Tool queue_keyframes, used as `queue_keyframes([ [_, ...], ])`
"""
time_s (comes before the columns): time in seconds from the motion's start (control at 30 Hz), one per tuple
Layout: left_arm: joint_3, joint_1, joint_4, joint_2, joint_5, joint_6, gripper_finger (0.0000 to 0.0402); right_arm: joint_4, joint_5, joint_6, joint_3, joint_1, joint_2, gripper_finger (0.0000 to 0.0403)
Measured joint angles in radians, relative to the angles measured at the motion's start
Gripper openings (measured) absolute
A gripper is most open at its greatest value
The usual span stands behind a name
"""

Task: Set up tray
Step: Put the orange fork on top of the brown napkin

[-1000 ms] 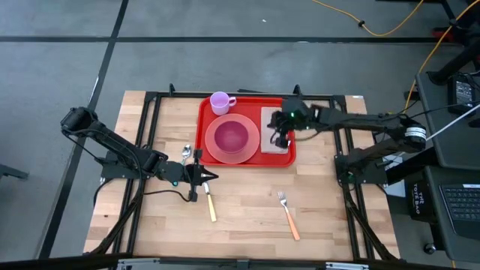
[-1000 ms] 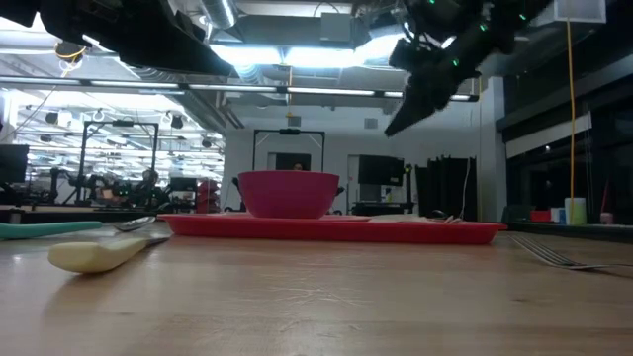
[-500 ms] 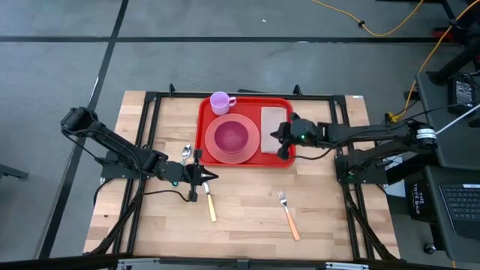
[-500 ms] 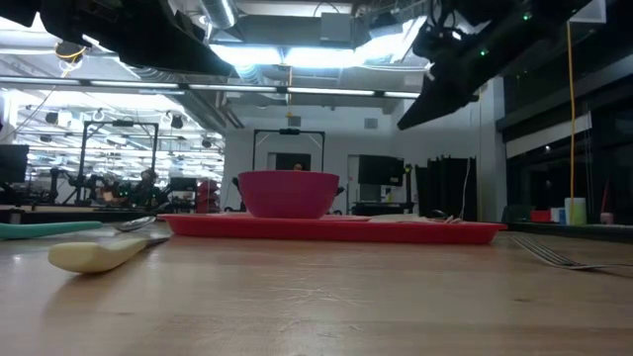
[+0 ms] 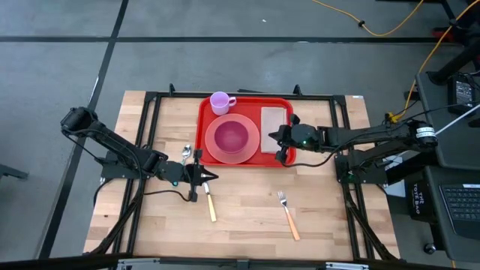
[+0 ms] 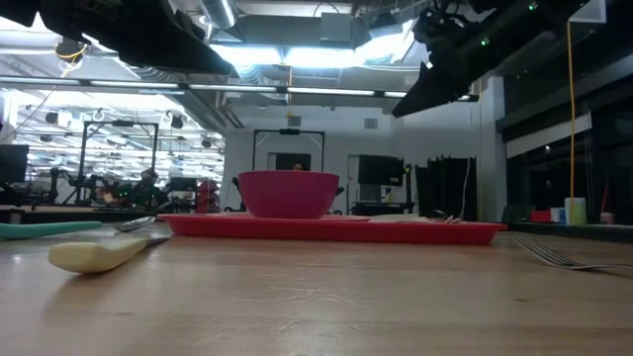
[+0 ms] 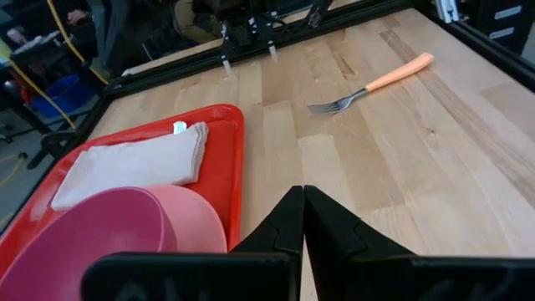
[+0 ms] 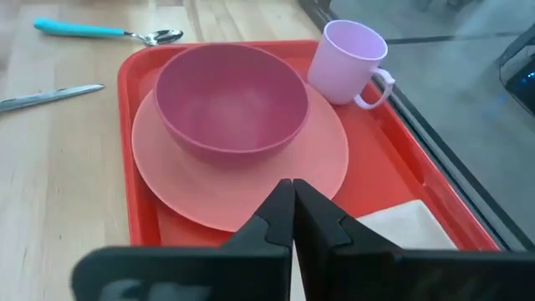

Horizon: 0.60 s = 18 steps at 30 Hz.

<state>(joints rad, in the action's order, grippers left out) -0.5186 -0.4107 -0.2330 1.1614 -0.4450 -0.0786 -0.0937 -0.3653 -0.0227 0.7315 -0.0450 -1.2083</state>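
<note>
Robotics lab: test rigs (image 6: 109,158), ceiling strip lights (image 6: 297,54), concrete floor (image 5: 225,67).

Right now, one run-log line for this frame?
tray: holds plate, bowl, cup, napkin | fork, knife, spoon: on table | right gripper: shut, over tray edge | left gripper: shut, near knife

Orange-handled fork (image 5: 288,214) on bare wooden surface (image 5: 247,210). Teal-handled spoon (image 5: 184,155) and cream-handled knife (image 5: 209,202) lie apart from it. Yellow cable (image 5: 390,26) on floor.
</note>
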Motion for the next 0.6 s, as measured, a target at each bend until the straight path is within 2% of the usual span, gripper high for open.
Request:
queue_keyframes([
  [0.2, 0.000, 0.000, -0.007, 0.000, 0.008, -0.044, 0.0002, 0.009, -0.001, -0.030, 0.000, 0.023, -0.038, 0.0008],
  [0.3, 0.000, 0.000, 0.005, -0.013, 0.068, -0.092, 0.0002, 0.010, 0.000, -0.049, 0.000, 0.047, -0.081, 0.0008],
  [0.5, 0.009, 0.000, 0.049, -0.105, 0.106, -0.109, 0.0002, 0.032, -0.003, -0.080, 0.000, 0.099, -0.136, 0.0009],
  [0.6, 0.067, 0.000, 0.043, -0.172, 0.107, -0.108, 0.0002, 0.036, -0.034, -0.105, 0.000, 0.125, -0.141, 0.0009],
])
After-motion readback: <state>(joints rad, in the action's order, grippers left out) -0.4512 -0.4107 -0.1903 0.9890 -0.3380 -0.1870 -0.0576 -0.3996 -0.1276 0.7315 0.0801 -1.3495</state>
